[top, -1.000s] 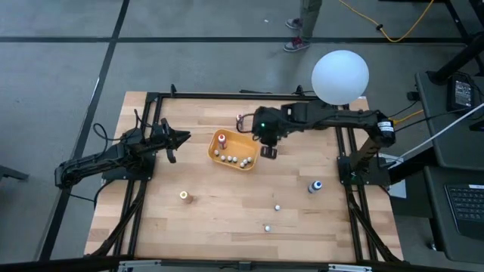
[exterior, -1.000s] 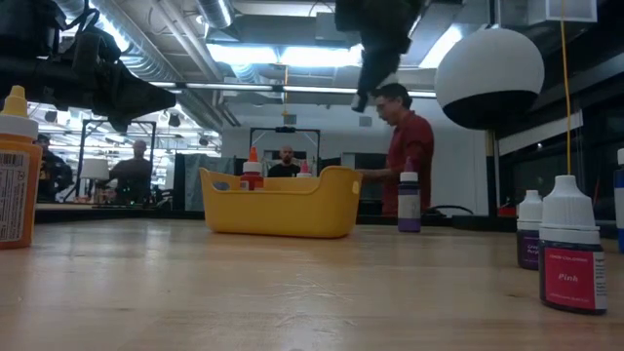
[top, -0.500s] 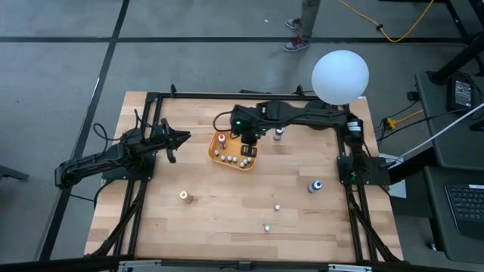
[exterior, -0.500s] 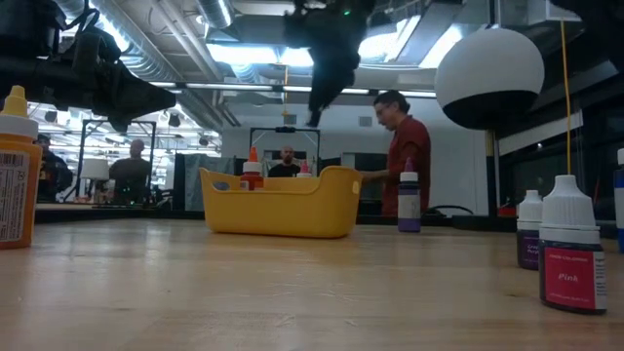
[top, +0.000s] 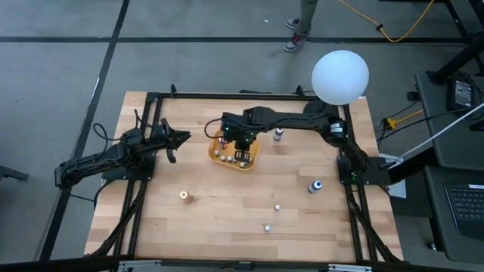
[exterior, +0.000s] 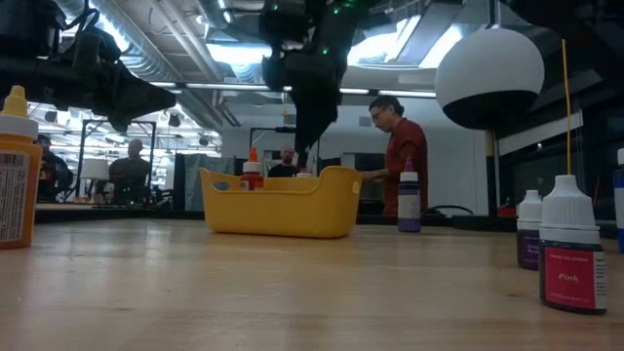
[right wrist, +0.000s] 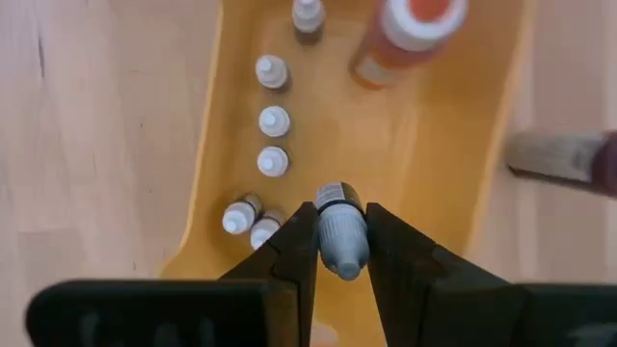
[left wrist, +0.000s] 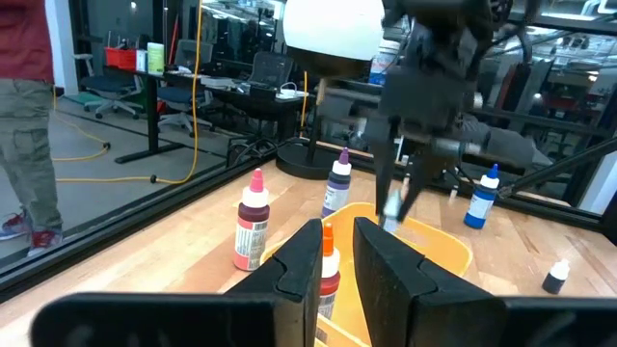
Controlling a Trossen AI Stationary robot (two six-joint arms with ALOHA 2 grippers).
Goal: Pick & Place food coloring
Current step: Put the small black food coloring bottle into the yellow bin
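Fingers of the right gripper [right wrist: 341, 253] are clamped on a tiny white-capped dropper bottle of food coloring [right wrist: 340, 234], which is pinched between the two dark pads with its cap pointing back toward the wrist. The held bottle is suspended directly above the open yellow-orange plastic tray [right wrist: 453, 183], over the bare floor of the tray beside a row of small white-capped bottles [right wrist: 273, 121] standing along one wall. A larger bottle with an orange-red top [right wrist: 410, 34] is seen upright toward the far end of the same tray. In the high view the right gripper [top: 240, 143] is placed over the tray [top: 253, 160] near the middle of the light wooden table [top: 227, 215]. A purple-topped bottle [top: 278, 135] is found just beside the tray, and a blue-topped bottle [top: 314, 186], an orange-topped bottle [top: 184, 196] and two tiny white-capped bottles [top: 277, 207] are set well apart on the table. The left gripper [top: 178, 139] is held clear above the table's left side, its fingers nearly together with nothing between them.
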